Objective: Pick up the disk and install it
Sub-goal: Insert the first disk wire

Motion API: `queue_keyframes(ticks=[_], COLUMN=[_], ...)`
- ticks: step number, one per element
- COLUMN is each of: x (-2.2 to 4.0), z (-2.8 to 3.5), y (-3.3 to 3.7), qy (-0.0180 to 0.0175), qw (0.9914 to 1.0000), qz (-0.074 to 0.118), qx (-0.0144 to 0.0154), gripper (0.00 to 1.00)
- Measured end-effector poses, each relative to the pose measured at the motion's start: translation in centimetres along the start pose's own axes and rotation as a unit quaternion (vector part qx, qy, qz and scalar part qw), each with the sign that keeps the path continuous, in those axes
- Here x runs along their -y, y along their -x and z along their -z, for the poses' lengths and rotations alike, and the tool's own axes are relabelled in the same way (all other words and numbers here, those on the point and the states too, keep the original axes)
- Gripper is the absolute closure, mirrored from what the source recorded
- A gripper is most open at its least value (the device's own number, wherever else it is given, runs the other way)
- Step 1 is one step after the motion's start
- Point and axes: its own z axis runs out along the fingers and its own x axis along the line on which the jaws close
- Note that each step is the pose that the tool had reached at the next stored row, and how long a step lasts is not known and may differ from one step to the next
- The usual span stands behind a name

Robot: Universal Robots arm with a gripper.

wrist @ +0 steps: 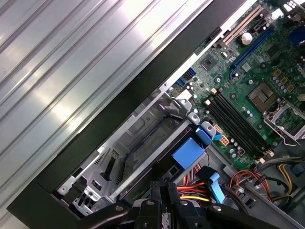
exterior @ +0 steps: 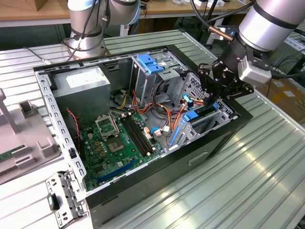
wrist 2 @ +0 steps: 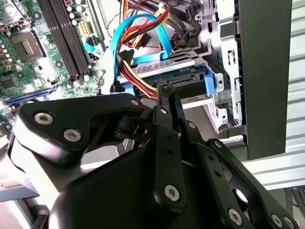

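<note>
Exterior view: high, angled down, set back, takes in the whole open computer case (exterior: 143,129) on the tabletop (exterior: 248,176). Both wrist views: close in, looking past the pincer (wrist 2: 167,100) into the case; all three share the motherboard (exterior: 116,143) and drive bay.

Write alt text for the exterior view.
A robot arm's black tool reaches into an open computer case at its drive cage, by blue-railed hardware and cables. The green motherboard and grey power supply lie exposed.
</note>
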Motion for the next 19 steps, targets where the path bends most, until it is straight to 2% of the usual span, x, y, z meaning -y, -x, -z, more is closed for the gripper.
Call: queue_keyframes(ticks=[19], x=[-0.5], z=[-0.02], y=[0.5], qy=[-0.0003], qw=[0.99999], qz=[-0.004], qx=[-0.0002], gripper=[0.83])
